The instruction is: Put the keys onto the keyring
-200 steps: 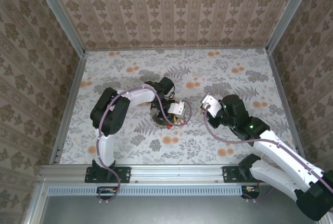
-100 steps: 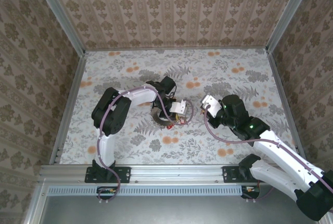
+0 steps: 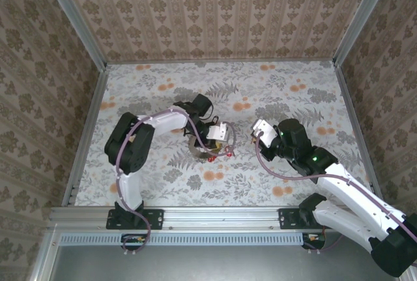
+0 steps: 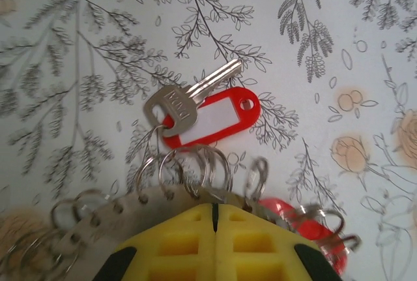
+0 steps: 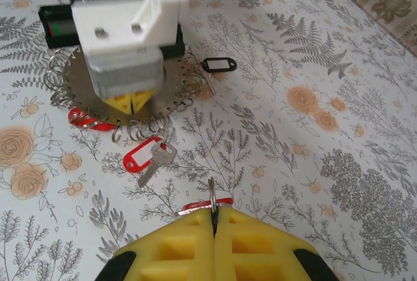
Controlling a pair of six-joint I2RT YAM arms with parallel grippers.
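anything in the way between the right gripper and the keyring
Between the right gripper and the keyring lies a red-tagged key at the rim facing it; the left gripper rests on top of the keyring.

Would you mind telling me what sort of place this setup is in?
Most likely a lab test cell for robot manipulation, not a home: a left arm and right arm bolted to an aluminium rail, wallpapered panels boxing in the workspace, and a floral table cover.

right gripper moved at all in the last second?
No. In the top view the right gripper stays in the same spot, just below and right of the orange flower print.
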